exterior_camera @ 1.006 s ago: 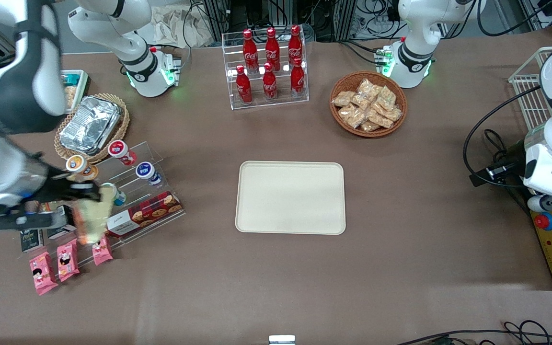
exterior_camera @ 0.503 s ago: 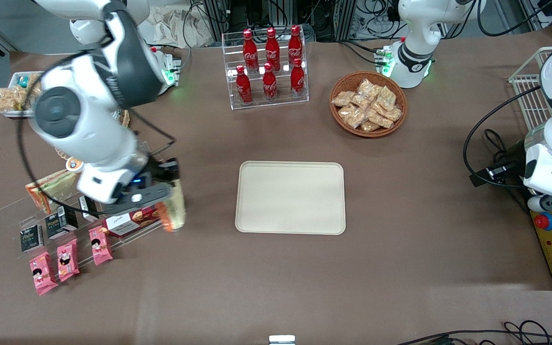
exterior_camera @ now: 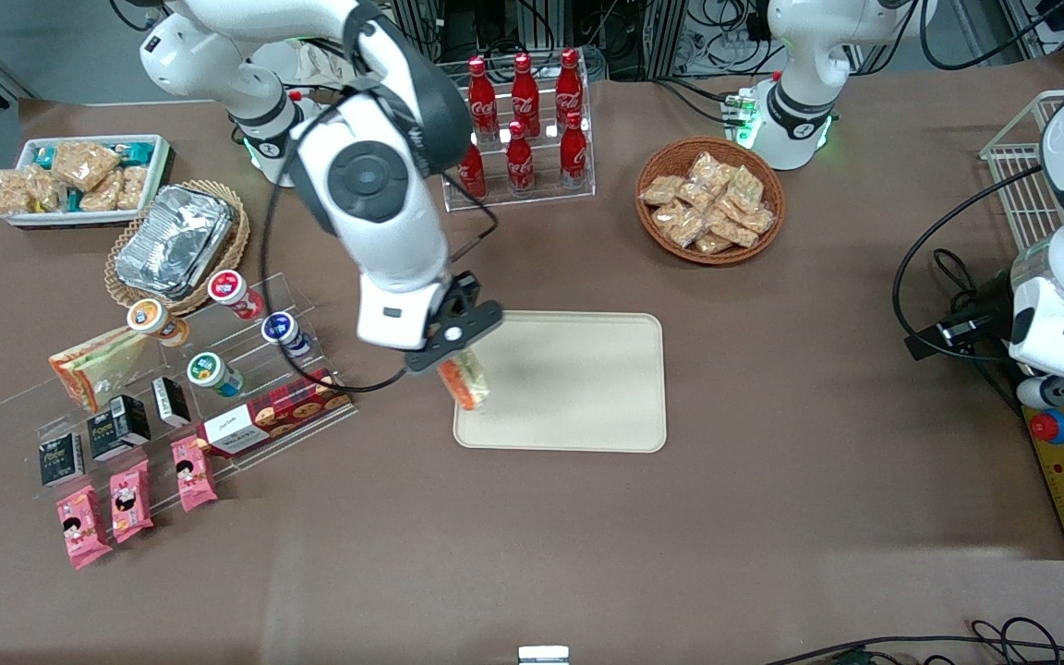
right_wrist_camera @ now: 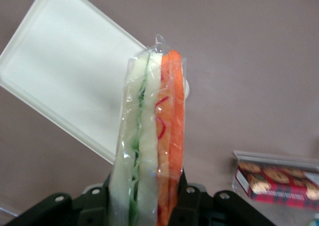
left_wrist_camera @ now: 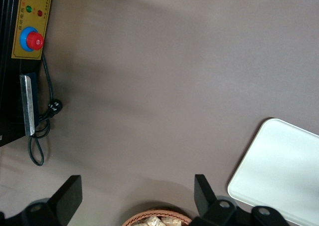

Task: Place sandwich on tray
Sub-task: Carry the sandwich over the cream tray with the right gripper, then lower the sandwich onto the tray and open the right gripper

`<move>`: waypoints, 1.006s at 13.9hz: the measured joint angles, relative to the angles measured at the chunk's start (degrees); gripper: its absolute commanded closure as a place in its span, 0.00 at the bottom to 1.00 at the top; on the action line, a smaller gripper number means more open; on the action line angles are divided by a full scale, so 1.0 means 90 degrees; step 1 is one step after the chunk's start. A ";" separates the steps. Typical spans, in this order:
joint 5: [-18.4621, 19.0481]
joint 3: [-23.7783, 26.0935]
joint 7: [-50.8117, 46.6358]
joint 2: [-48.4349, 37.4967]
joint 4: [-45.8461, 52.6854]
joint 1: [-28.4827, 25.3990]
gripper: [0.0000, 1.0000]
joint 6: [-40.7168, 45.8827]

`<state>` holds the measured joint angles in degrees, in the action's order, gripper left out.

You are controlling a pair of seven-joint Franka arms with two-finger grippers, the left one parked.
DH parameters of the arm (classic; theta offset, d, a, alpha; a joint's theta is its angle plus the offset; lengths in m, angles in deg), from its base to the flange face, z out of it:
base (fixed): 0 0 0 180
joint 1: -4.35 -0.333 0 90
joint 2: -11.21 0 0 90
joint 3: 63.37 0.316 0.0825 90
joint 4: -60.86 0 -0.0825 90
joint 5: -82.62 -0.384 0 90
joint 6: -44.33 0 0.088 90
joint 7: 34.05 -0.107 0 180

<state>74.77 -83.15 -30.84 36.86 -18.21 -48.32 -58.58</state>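
hanging over the tray's [exterior_camera: 578, 383] edge toward the working arm's end, the gripper [exterior_camera: 460, 356] is clamped on the sandwich [exterior_camera: 464, 379], which is held in the air above the rim, clear of the tray floor. most of the tray is bare, with open desk [exterior_camera: 587, 545] all around it and a wide bare stretch nearer the front camera. the nearest clutter is the round wicker basket of wrapped food; the cookie box [exterior_camera: 275, 413] is on the clear rack [exterior_camera: 172, 388], apart from the tray toward the working arm's end. the arm covers the sandwich's upper part in the front view; in the wrist view the sandwich [right_wrist_camera: 149, 146] stands straight out from between the fingers [right_wrist_camera: 192, 198], long axis along them, filling edge toward the camera, its tip over the tray's [right_wrist_camera: 65, 76] rim. a second sandwich [exterior_camera: 98, 365] lies on the rack.
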 measured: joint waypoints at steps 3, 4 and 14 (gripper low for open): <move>0.0021 -0.0003 0.0404 0.0402 -0.0013 -0.0270 0.53 -0.0590; 0.0024 -0.0002 0.0706 0.0573 -0.0017 -0.0316 0.53 -0.0851; 0.0339 0.0001 0.1853 0.2194 -0.0057 -0.0856 0.53 -0.2650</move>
<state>77.82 -83.14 -14.17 56.61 -18.72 -56.03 -82.43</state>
